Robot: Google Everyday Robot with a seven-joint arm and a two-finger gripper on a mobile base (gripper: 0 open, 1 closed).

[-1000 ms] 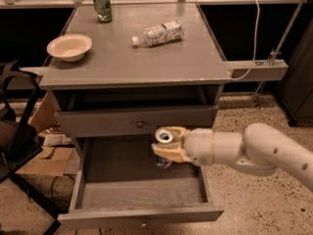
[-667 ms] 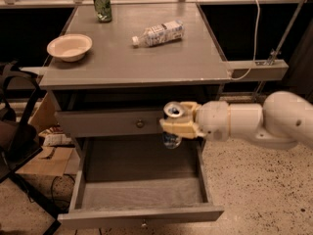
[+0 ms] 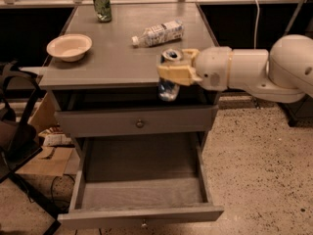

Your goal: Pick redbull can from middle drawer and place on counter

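Note:
My gripper [image 3: 174, 72] reaches in from the right and is shut on the redbull can [image 3: 169, 88], a slim silver-and-blue can held upright. The can hangs in the air in front of the counter's [image 3: 117, 58] front edge, its silver top above the counter surface. The middle drawer [image 3: 142, 182] is pulled open below and its grey floor is bare. The upper drawer [image 3: 139, 122] with the round dark knob is closed.
On the counter are a green can [image 3: 102, 5] at the back left, a pale bowl [image 3: 69, 46] at the left and a plastic bottle [image 3: 159, 33] lying on its side near the middle. A dark chair [image 3: 14, 126] and cardboard stand at the left of the cabinet.
My gripper has lifted the can up out of the open drawer, past the upper drawer front, to above the height of the counter's edge.

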